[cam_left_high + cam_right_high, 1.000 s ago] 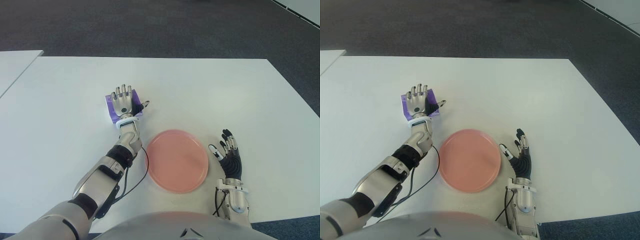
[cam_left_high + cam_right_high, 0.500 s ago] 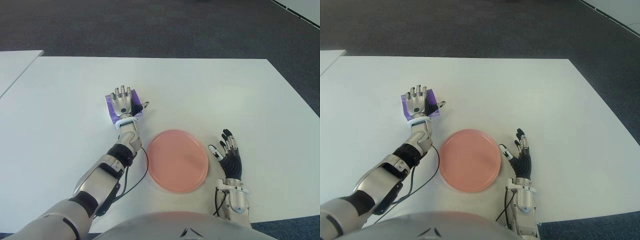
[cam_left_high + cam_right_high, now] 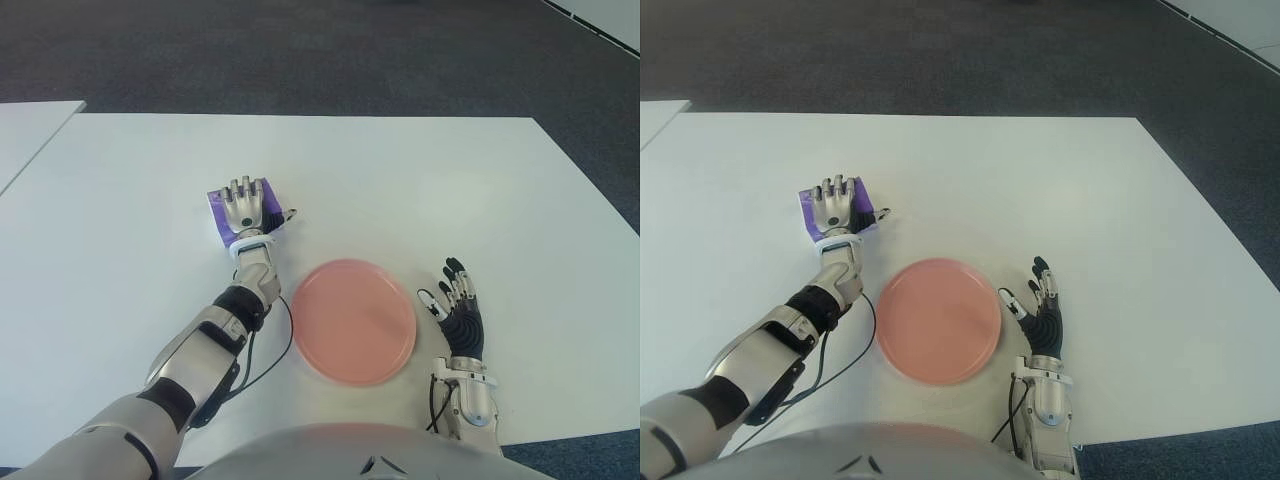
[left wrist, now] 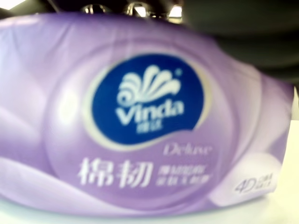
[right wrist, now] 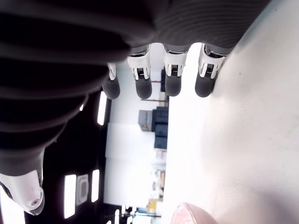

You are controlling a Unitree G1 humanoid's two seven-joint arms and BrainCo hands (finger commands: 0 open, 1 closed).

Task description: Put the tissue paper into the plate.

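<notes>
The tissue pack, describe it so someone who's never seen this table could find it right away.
On the white table, look beyond and to the left of the pink plate, under the robot's left hand. The tissue pack is a soft purple packet with a blue Vinda logo, the only purple thing there.

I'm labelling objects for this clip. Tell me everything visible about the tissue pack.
The tissue pack is a soft purple plastic-wrapped packet lying on the white table, up and to the left of the pink plate and apart from it. The left wrist view shows a dark blue oval Vinda logo, "Deluxe", white Chinese characters and a "4D" mark. The left hand lies over it, covering most of it in the eye views; the fingers are still spread open.
</notes>
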